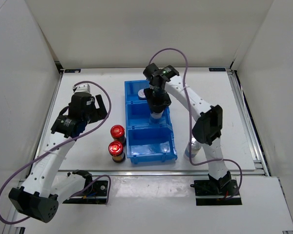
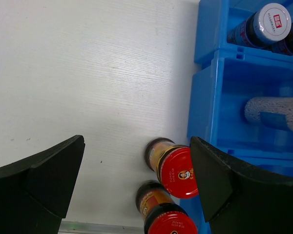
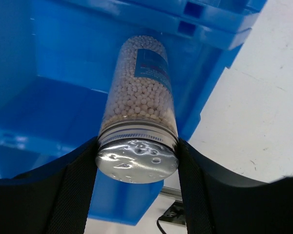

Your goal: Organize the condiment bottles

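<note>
**Operator:** What do we record for the right gripper point(image 3: 136, 168)?

**Technician:** We record it as clenched on the tall pale bottle of white pellets with a plain silver cap point(image 3: 141, 87). The fingers point(image 3: 78, 190) clamp it just under the cap. We see the bottle hanging base-down over the middle compartment point(image 1: 139, 117) of the blue plastic three-compartment bin point(image 1: 151, 157), which sits mid-bench. Whether its base touches the floor, we cannot tell.

**Operator:** And the left gripper point(image 2: 136, 146)?

**Technician:** Released, with its jaws wide and nothing between them. It hovers over the white bench point(image 1: 88, 78), left of the bin.

**Operator:** Where are the other bottles?

**Technician:**
- One dark bottle with a red cap point(image 2: 178, 170) and its twin point(image 2: 172, 225) stand on the bench just beside the bin's left wall, towards the near edge.
- A short bottle with a white, red-marked cap point(image 2: 275, 22) lies in the far compartment, with a second at its side.
- What looks like another pale bottle point(image 1: 190, 150) stands by the bin's right wall, partly hidden by the right arm.

**Operator:** Which step is this?

**Technician:** We judge it to be placement of the pale bottle. Next, we lower it until it is seated, then open the jaws and lift straight up. The near compartment looks free for the red-capped pair.
</note>
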Motion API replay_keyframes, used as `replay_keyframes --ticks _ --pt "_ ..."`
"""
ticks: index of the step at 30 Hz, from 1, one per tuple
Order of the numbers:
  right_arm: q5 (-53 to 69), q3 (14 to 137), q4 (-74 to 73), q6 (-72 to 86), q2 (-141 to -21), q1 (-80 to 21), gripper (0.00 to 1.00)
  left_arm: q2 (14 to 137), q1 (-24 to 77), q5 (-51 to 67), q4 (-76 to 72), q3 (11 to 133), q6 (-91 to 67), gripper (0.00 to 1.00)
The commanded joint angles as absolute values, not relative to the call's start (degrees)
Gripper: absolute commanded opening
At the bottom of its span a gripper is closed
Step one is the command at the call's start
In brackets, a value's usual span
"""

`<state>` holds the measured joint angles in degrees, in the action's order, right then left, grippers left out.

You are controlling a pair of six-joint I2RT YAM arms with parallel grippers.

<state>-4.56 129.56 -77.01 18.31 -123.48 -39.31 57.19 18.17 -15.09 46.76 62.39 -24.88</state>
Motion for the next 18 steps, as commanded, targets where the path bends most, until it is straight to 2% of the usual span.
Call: replay_keyframes --ticks 1,2,4,5,7,9,10,12,15,18 --pt "-6.4 133.1 -80.5 16.7 -124.9 -39.3 0.0 55.1 18.3 -16.4 47.4 62.0 -24.2 1.0" --pt "-6.4 133.2 -80.5 16.7 -125.4 -39.3 0.0 55.1 18.3 -16.4 47.4 61.4 -24.2 1.0" --pt "-7.0 133.2 -80.5 16.1 -126.1 -39.3 0.19 55.1 18.3 -16.4 47.4 61.3 -24.2 1.0" --pt "-7.0 133.2 -80.5 16.1 -126.1 -39.3 0.42 55.1 18.3 -16.4 47.4 60.8 -24.2 1.0" --pt "-7.6 133.2 -80.5 16.1 -126.7 -39.3 0.62 55.1 18.3 -16.4 47.4 60.8 -24.2 1.0" --pt "-8.6 133.2 -80.5 16.6 -126.7 -39.3 0.77 55.1 18.3 -16.4 47.4 60.3 -24.2 1.0" --pt "-9.3 133.2 -81.0 16.6 -126.0 -39.3 0.88 55.1 18.3 -16.4 47.4 60.3 -24.2 1.0" --pt "-11.7 135.3 -82.1 17.7 -125.2 -39.3 0.99 55.1 18.3 -15.9 47.4 59.8 -24.2 1.0" --pt "-17.3 139.3 -83.9 19.3 -121.4 -39.3 0.99 55.1 18.3 -15.9 47.4 59.8 -24.2 1.0" --pt "-24.1 135.7 -84.5 22.0 -111.5 -39.3 0.99 55.1 18.3 -15.9 47.4 59.8 -24.7 1.0"
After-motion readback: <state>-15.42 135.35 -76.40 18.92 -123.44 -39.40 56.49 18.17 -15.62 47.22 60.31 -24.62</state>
